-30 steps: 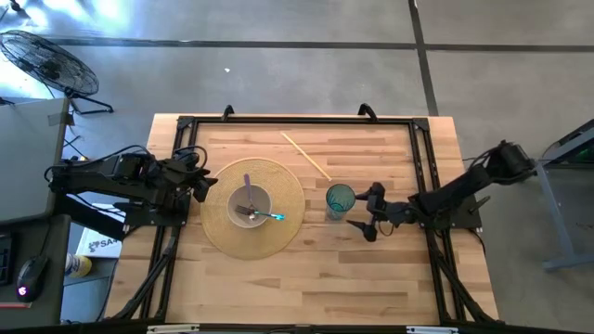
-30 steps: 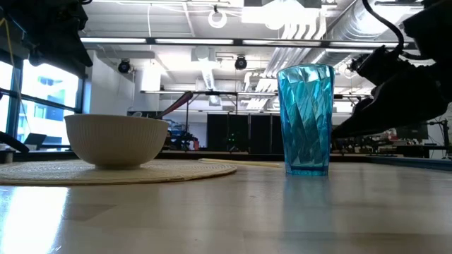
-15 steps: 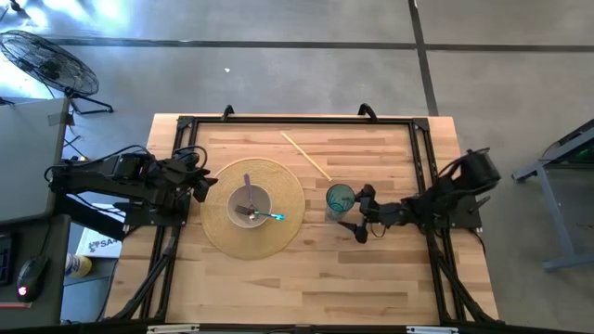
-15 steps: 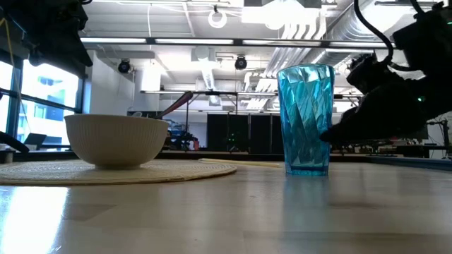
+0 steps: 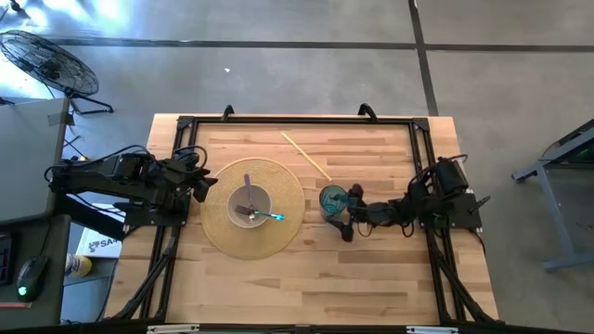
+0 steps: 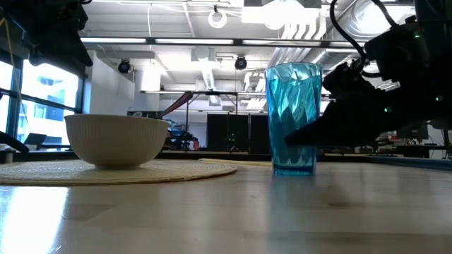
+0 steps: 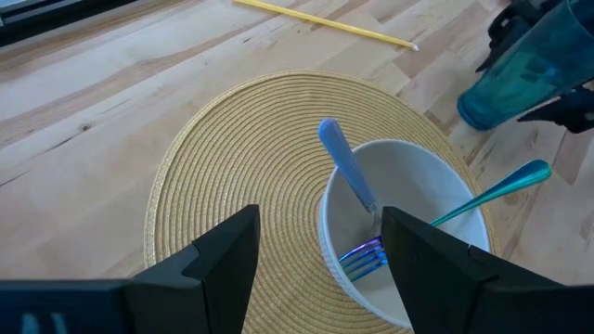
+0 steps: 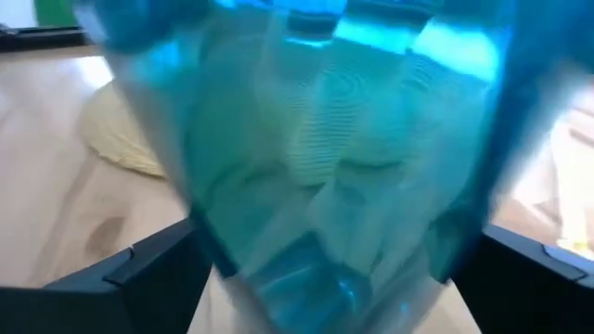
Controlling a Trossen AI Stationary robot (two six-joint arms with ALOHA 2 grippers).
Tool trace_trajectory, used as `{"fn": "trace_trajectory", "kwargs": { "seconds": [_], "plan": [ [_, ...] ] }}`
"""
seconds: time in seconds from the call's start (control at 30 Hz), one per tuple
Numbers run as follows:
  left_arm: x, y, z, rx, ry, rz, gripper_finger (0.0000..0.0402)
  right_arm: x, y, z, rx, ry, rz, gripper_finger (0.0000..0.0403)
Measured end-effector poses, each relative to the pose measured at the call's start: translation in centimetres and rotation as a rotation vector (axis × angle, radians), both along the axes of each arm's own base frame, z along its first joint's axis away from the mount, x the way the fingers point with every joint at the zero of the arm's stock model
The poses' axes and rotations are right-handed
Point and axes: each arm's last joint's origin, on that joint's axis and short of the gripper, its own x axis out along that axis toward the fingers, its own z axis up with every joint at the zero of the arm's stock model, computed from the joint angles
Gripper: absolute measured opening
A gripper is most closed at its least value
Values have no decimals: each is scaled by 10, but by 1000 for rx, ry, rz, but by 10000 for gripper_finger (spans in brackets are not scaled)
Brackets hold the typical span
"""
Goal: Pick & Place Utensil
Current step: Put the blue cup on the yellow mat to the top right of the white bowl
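A white bowl [image 5: 250, 206] sits on a round woven mat [image 5: 278, 232]. In it lean a purple-handled utensil [image 7: 345, 167] and a fork [image 7: 445, 218] with a teal handle. A blue faceted cup [image 5: 331, 199] stands upright on the table to the right of the mat. My right gripper [image 5: 347, 211] is open and low over the table, one finger on each side of the cup. My left gripper [image 5: 200, 186] hangs open above the mat's left edge, with nothing between its fingers. My right gripper comes at the cup level from the table's right. Its open fingers straddle the cup's lower half [image 6: 293, 144], and the near finger [image 6: 311, 130] lies along the cup's near side. The cup [image 8: 325, 167] stands on its base on the table. Where the gripper touches it is hidden by the cup.
A thin yellow stick [image 5: 306, 155] lies on the bare wood beyond the cup and the mat. A black frame [image 5: 297, 121] runs along the table's far and side edges. The near half of the table is bare wood.
My right gripper has gone down and toward the table's left, up to the cup, with its fingers passing on either side of it. The cup has slid a little toward the mat and stays upright.
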Motion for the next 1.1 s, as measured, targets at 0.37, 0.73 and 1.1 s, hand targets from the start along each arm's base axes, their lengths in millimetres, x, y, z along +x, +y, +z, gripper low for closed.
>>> {"fn": "trace_trajectory", "kwargs": {
  "seconds": [0.37, 0.73, 1.1],
  "plan": [
    [0, 0, 0, 0, 0, 0, 223, 22, 0, 9, -62, -39, -28, 330],
    [0, 0, 0, 0, 1, 0, 223, 67, -48, 34, -97, -138, -119, 332],
    [0, 0, 0, 0, 1, 0, 223, 137, -96, 33, -138, -83, -128, 333]
  ]
}}
